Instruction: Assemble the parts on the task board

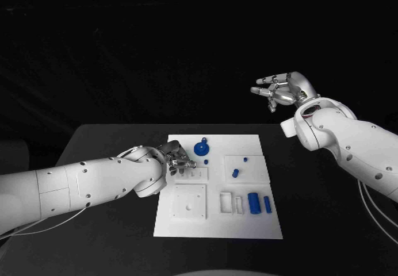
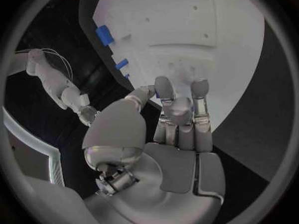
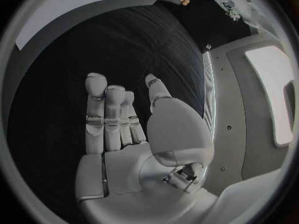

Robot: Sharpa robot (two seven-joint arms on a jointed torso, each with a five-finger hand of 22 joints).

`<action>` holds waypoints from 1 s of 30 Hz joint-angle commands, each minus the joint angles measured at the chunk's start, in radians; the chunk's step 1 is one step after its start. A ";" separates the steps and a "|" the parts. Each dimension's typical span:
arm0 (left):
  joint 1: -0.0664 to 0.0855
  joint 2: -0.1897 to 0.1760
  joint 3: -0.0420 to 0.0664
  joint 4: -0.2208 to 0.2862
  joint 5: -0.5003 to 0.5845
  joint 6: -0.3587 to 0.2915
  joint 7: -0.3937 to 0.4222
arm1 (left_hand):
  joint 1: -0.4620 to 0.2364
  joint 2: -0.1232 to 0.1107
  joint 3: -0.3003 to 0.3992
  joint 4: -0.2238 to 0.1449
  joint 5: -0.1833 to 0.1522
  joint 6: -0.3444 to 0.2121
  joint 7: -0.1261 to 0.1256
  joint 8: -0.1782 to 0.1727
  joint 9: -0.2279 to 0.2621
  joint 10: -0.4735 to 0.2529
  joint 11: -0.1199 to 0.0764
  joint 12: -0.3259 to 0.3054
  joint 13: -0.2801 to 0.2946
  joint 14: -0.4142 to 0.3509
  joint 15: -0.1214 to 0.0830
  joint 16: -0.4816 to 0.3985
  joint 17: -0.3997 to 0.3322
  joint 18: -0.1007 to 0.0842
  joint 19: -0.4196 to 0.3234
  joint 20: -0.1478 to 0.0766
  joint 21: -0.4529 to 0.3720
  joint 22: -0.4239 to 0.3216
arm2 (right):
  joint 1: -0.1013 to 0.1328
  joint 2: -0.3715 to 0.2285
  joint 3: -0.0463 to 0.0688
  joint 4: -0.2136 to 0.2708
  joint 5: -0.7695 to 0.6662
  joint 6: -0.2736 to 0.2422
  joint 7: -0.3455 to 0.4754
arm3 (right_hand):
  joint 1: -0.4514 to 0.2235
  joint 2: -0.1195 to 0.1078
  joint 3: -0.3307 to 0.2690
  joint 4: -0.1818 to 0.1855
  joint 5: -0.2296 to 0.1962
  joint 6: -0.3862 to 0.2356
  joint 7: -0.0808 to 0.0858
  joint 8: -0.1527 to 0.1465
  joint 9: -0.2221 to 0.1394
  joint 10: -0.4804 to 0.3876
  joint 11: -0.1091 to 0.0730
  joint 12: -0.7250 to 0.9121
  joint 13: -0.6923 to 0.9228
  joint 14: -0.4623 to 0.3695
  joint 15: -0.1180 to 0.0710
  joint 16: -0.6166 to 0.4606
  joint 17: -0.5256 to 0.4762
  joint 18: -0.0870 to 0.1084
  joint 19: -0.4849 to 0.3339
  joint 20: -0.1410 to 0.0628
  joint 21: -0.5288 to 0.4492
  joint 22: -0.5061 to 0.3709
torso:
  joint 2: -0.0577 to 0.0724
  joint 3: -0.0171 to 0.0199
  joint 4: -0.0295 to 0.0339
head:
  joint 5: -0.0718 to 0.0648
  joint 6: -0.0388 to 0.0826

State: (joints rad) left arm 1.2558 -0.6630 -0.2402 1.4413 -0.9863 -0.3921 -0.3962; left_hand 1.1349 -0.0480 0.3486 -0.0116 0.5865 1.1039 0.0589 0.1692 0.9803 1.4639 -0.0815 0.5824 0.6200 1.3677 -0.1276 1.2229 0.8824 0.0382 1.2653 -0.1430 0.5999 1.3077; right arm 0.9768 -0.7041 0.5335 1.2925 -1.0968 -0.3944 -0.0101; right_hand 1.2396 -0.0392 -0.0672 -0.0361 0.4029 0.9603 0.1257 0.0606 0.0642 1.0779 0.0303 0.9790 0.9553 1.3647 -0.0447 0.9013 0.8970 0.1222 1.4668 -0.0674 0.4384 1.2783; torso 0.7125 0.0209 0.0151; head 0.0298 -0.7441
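Note:
The white task board (image 1: pixel 217 227) lies in the middle of the black table. Blue parts sit on it: a round knob (image 1: pixel 202 149), a small piece (image 1: pixel 206 161), two small pieces (image 1: pixel 236 172) on the right block, and two cylinders (image 1: pixel 253 203) lower right. My left hand (image 1: pixel 176 160) reaches over the board's left side, fingers (image 2: pixel 181 104) straight and close together, tips down near the board (image 2: pixel 187 30) beside the small piece; it most likely has something small in its grasp. My right hand (image 1: pixel 283 89) is raised beyond the table's far edge, fingers (image 3: pixel 109 114) apart, palm bare.
A white square block with a round hole sits on the board's lower left, with narrow white frames (image 1: pixel 228 202) beside it. Bare black table (image 1: pixel 108 230) surrounds the board. My left forearm (image 1: pixel 75 184) crosses the table's left side.

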 commanded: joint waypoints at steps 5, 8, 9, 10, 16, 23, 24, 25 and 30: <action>-0.003 0.015 0.000 -0.021 0.120 0.014 -0.053 | 0.004 -0.001 0.062 -0.058 -0.006 0.089 -0.079 -0.002 0.004 0.022 -0.006 -0.007 0.002 0.008 -0.002 -0.003 0.005 0.011 0.012 -0.002 -0.002 0.017 | 0.002 0.004 0.001 0.002 -0.005 0.013 -0.006 | -0.004 0.009 -0.001 0.003 0.007 0.007 0.000 0.003 0.001 -0.004 -0.007 0.003 -0.003 0.002 -0.006 0.004 -0.001 0.010 0.040 -0.001 0.001 0.001 | 0.000 0.0020 -0.0015 | 0.002 -0.007; -0.006 0.017 0.000 -0.029 0.130 0.021 -0.061 | 0.003 -0.002 0.061 -0.059 -0.008 0.090 -0.079 -0.002 0.005 0.023 -0.006 -0.007 0.003 0.009 -0.002 -0.003 0.007 0.010 0.012 -0.002 -0.002 0.017 | 0.002 0.005 0.001 0.004 -0.007 0.015 -0.009 | -0.004 0.009 -0.001 0.003 0.007 0.007 0.000 0.003 0.001 -0.004 -0.007 0.003 -0.003 0.002 -0.006 0.004 -0.001 0.010 0.040 -0.001 0.001 0.001 | 0.000 0.0024 -0.0009 | 0.002 -0.010; -0.007 0.018 0.000 -0.031 0.131 0.023 -0.063 | 0.003 -0.002 0.060 -0.059 -0.008 0.090 -0.079 -0.002 0.005 0.024 -0.006 -0.007 0.004 0.010 -0.002 -0.002 0.009 0.010 0.012 -0.002 -0.002 0.017 | 0.002 0.005 0.001 0.004 -0.008 0.016 -0.010 | -0.005 0.010 -0.001 0.004 0.008 0.007 0.000 0.003 0.001 -0.004 -0.007 0.003 -0.003 0.002 -0.006 0.004 -0.002 0.010 0.040 -0.002 0.001 0.002 | 0.000 0.0025 -0.0006 | 0.001 -0.012; -0.008 0.019 0.000 -0.033 0.132 0.023 -0.064 | 0.003 -0.002 0.060 -0.059 -0.008 0.090 -0.079 -0.002 0.005 0.024 -0.006 -0.007 0.004 0.010 -0.002 -0.002 0.009 0.010 0.012 -0.002 -0.002 0.017 | 0.002 0.005 0.001 0.004 -0.008 0.016 -0.011 | -0.005 0.010 -0.001 0.004 0.008 0.007 0.000 0.003 0.001 -0.004 -0.007 0.003 -0.003 0.002 -0.006 0.004 -0.002 0.010 0.040 -0.002 0.001 0.002 | 0.000 0.0026 -0.0007 | 0.001 -0.012; -0.015 0.022 0.000 -0.037 0.116 0.026 -0.069 | 0.004 -0.004 0.059 -0.062 -0.011 0.093 -0.079 -0.005 0.003 0.025 -0.006 -0.008 0.005 0.011 -0.001 -0.002 0.014 0.009 0.011 -0.001 -0.002 0.018 | 0.002 0.006 0.001 0.005 -0.011 0.021 -0.012 | -0.009 0.013 -0.001 0.007 0.014 0.007 0.000 0.002 0.001 -0.004 -0.007 0.005 -0.003 0.003 -0.006 0.004 -0.001 0.010 0.041 -0.002 0.002 0.004 | 0.000 0.0017 -0.0016 | 0.001 -0.008; -0.021 0.026 0.000 -0.038 0.098 0.038 -0.065 | 0.051 -0.033 0.031 -0.079 -0.036 0.147 -0.078 -0.030 -0.147 0.041 -0.002 -0.017 -0.002 0.023 0.005 -0.008 0.037 0.017 0.012 0.010 -0.001 0.017 | 0.002 0.007 0.001 0.007 -0.016 0.028 -0.009 | -0.012 0.016 -0.002 0.010 0.022 0.007 0.000 0.002 0.001 -0.003 -0.007 0.006 -0.003 0.003 -0.006 0.005 -0.001 0.010 0.042 -0.002 0.005 0.006 | 0.000 0.0023 -0.0014 | 0.000 -0.013; -0.022 0.027 0.000 -0.038 0.097 0.039 -0.064 | 0.054 -0.034 0.028 -0.077 -0.037 0.147 -0.078 -0.025 -0.161 0.041 -0.002 -0.017 -0.004 0.024 0.005 -0.010 0.041 0.018 0.012 0.010 -0.001 0.017 | 0.002 0.007 0.001 0.007 -0.017 0.028 -0.009 | -0.012 0.016 -0.002 0.010 0.022 0.007 0.000 0.002 0.001 -0.003 -0.007 0.006 -0.003 0.003 -0.006 0.005 -0.001 0.010 0.042 -0.002 0.005 0.006 | 0.000 0.0022 -0.0010 | 0.000 -0.013; -0.023 0.027 0.000 -0.038 0.096 0.038 -0.064 | 0.056 -0.037 0.026 -0.077 -0.037 0.147 -0.078 -0.021 -0.167 0.042 -0.002 -0.015 -0.004 0.025 0.005 -0.009 0.044 0.018 0.012 0.010 0.000 0.017 | 0.002 0.007 0.001 0.007 -0.017 0.029 -0.009 | -0.013 0.017 -0.002 0.011 0.022 0.007 0.000 0.002 0.001 -0.002 -0.007 0.006 -0.003 0.003 -0.006 0.005 -0.001 0.010 0.042 -0.002 0.004 0.006 | 0.000 0.0021 -0.0011 | 0.000 -0.013; -0.024 0.028 0.000 -0.038 0.085 0.035 -0.062 | 0.062 -0.039 0.022 -0.076 -0.039 0.147 -0.078 -0.009 -0.189 0.043 -0.002 -0.012 -0.008 0.030 0.006 -0.012 0.052 0.019 0.014 0.011 0.000 0.017 | 0.002 0.007 0.001 0.007 -0.018 0.030 -0.010 | -0.017 0.018 -0.002 0.015 0.024 0.008 0.000 0.003 0.001 -0.002 -0.007 0.007 -0.002 0.004 -0.006 0.005 -0.001 0.010 0.042 -0.002 0.006 0.007 | 0.000 0.0017 -0.0014 | 0.000 -0.014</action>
State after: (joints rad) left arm 1.2334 -0.6377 -0.2399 1.4024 -0.8871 -0.3705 -0.4588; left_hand 1.1833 -0.0905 0.3237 -0.0365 0.5525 1.1493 0.0779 0.1572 0.7922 1.4688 -0.0772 0.5671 0.6131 1.3906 -0.1211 1.2139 0.9337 0.0380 1.2779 -0.1411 0.5999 1.3075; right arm 0.9789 -0.6980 0.5335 1.2977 -1.1029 -0.3812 -0.0228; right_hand 1.2266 -0.0263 -0.0699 -0.0274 0.4260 0.9600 0.1254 0.0606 0.0640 1.0741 0.0266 0.9827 0.9537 1.3647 -0.0446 0.9012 0.8971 0.1155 1.4667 -0.0674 0.4384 1.2844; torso 0.7124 0.0229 0.0138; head 0.0294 -0.7570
